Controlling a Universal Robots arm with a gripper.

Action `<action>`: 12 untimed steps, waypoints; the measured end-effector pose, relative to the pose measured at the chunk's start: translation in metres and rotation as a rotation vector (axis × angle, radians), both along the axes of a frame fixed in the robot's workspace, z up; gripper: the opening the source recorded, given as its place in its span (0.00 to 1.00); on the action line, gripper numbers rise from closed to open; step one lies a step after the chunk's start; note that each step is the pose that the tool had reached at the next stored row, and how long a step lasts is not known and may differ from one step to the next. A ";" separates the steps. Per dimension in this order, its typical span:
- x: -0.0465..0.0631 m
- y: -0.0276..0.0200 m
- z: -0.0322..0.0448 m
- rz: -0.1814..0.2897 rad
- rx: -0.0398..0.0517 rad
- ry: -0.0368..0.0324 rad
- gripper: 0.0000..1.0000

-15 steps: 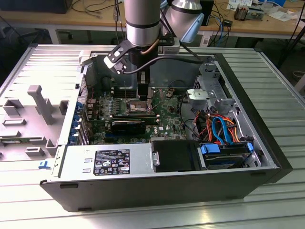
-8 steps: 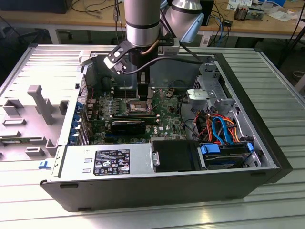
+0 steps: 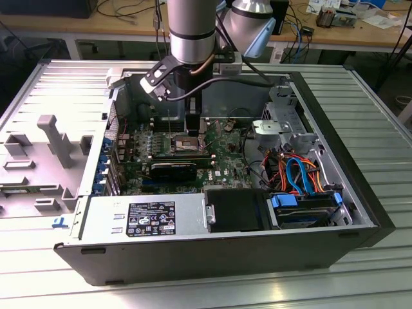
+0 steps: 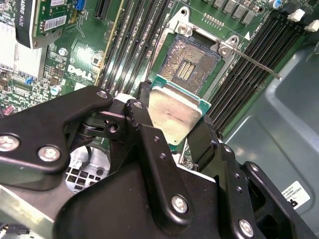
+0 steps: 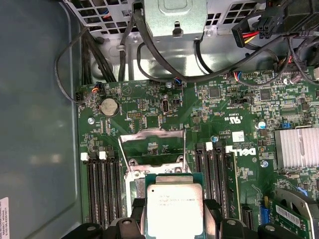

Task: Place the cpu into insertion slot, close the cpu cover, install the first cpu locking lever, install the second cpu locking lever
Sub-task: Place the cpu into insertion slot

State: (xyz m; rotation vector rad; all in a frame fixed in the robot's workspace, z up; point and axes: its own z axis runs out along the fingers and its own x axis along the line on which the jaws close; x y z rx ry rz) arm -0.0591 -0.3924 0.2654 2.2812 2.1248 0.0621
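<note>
Pincer (image 4: 175,119) grips one cpu (image 4: 172,110) near one open insertion slot (image 4: 192,64).

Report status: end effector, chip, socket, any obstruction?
End effector shut on the chip, gripped by its edges. Chip not yet in the socket. Socket bare, cover standing open; nothing seen in the way.

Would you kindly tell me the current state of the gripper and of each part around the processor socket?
gripper: shut on the cpu.
cpu: held clear of the board, not seated in the insertion slot.
insertion slot: empty, contacts exposed.
cpu cover: swung up, open.
locking lever: released, sticking out.
</note>
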 end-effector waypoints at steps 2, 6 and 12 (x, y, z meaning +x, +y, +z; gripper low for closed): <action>0.000 0.0000 -0.0008 0.000 0.0000 0.0000 0.55; 0.000 0.0000 -0.0019 0.000 0.0000 0.0000 0.55; -0.001 0.0000 -0.0034 0.000 0.0000 0.0000 0.55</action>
